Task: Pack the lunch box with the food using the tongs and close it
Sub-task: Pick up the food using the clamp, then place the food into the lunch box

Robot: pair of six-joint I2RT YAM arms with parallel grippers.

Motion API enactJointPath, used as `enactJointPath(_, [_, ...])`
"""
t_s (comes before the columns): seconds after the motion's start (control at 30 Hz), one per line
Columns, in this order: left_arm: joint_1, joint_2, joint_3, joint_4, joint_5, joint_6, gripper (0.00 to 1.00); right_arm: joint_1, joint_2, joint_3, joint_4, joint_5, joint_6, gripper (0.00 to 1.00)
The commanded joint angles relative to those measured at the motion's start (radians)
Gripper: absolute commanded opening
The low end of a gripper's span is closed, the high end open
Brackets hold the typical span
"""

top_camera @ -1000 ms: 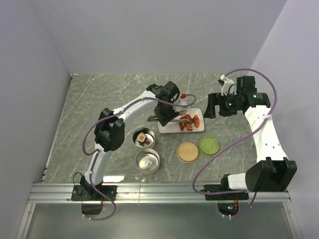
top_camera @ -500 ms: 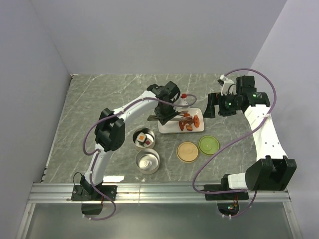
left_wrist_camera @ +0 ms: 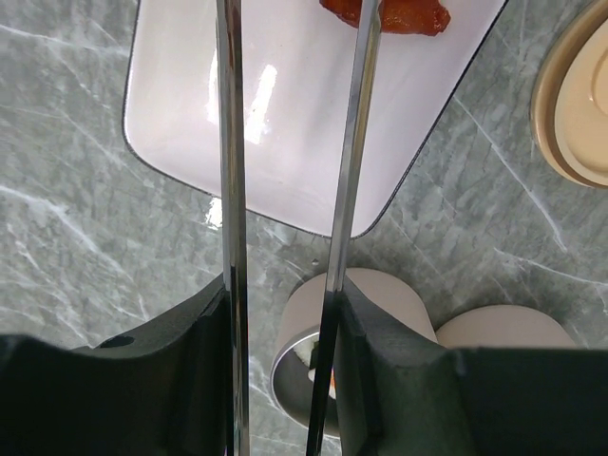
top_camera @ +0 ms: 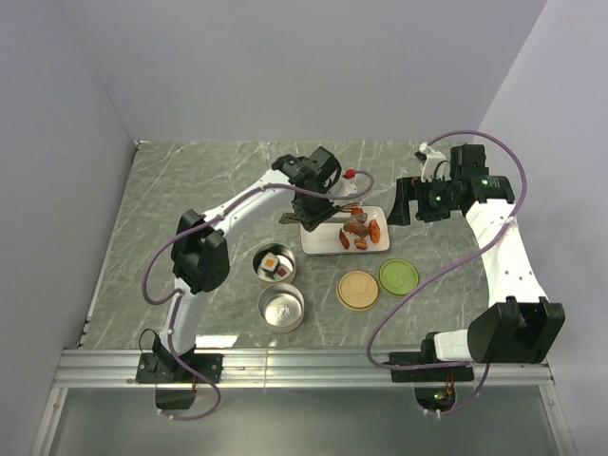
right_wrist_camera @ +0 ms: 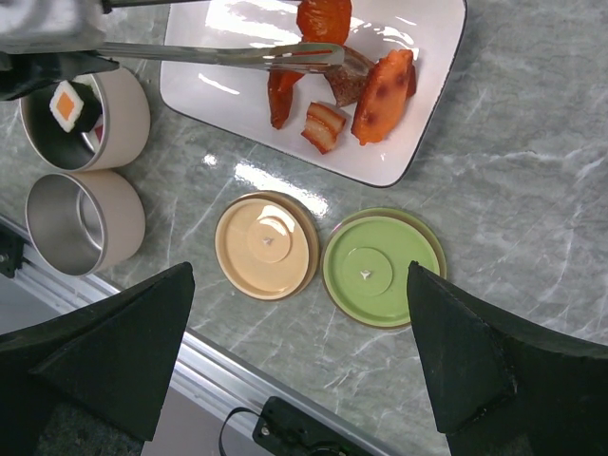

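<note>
In the left wrist view the tongs [left_wrist_camera: 231, 190] run up out of the frame. Their tips are cut off there, and only a sliver of orange food [left_wrist_camera: 399, 14] shows at the top edge. The right wrist view shows the tips over the orange-red chunks [right_wrist_camera: 385, 95] in the upper middle of the frame, but I cannot tell whether a piece is pinched between them. The left gripper [top_camera: 312, 214] is clenched on the tongs, with its dark fingers [left_wrist_camera: 171, 380] pressing both thin arms from outside. In the left wrist view it hides part of the filled lunch box bowl [left_wrist_camera: 380, 313].

The right gripper [top_camera: 407, 202] is released, spread wide, and hangs off the right end of the white plate [top_camera: 323, 245], holding nothing. The chunks crowd the plate's right half, and its left half is bare.

Below the plate's left end are the filled lunch box bowl, holding a sushi block [right_wrist_camera: 68, 103], and the empty lunch box bowl [right_wrist_camera: 81, 223], one just beside the other. The tan lid [right_wrist_camera: 266, 244] and green lid [right_wrist_camera: 380, 268] lie rim against rim below the plate's right end. Bare marble table [top_camera: 190, 180] lies at the upper left of the overhead view. The right arm is close to the side wall.
</note>
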Motion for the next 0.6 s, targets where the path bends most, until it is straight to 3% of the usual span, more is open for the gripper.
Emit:
enactJointPath(0.0, [-0.006, -0.094, 0.017, -0.001, 0.02, 0.004, 0.37, -0.008, -0.01, 0.049, 0.001, -0.014, -0.008, 1.0])
enactJointPath(0.13, [-0.004, -0.182, -0.087, -0.02, 0.038, 0.01, 0.37, -0.008, -0.013, 0.056, -0.008, -0.021, -0.015, 1.0])
enactJointPath(0.33, [0.017, -0.435, -0.352, -0.012, 0.086, 0.05, 0.37, -0.008, -0.013, 0.053, -0.026, -0.038, -0.034, 1.0])
enactJointPath(0.57, [0.091, -0.724, -0.555, -0.036, 0.156, 0.111, 0.37, -0.01, -0.013, 0.04, -0.04, 0.005, -0.058, 1.0])
